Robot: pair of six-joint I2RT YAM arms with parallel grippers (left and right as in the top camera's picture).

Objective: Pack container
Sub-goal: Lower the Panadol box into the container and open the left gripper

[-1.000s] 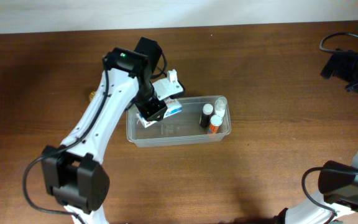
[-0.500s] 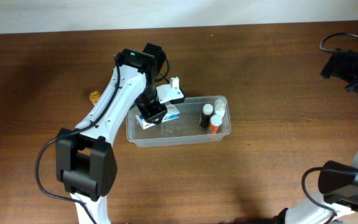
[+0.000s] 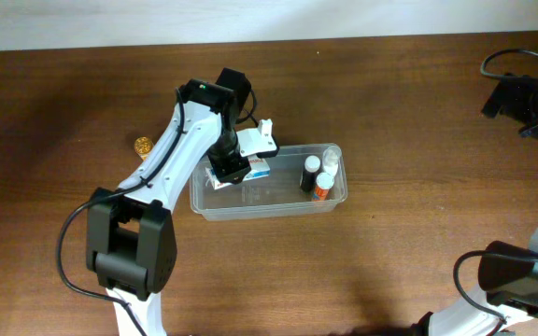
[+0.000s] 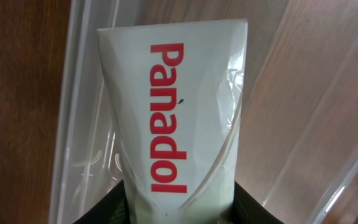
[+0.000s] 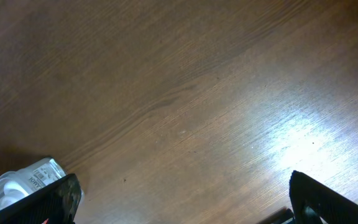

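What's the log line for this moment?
left claw: shut on white red-lettered Panadol box | box: at left end of clear plastic rectangular tub | right claw: open, far right

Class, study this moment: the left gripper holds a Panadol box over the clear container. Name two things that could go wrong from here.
The Panadol box hangs close to the container wall; released here, it might catch the rim and tip out.
The left gripper is beside that wall, so pulling away could nudge the container and topple the bottles.

Red "Panadol" (lengthwise) on white box (image 4: 124, 93)
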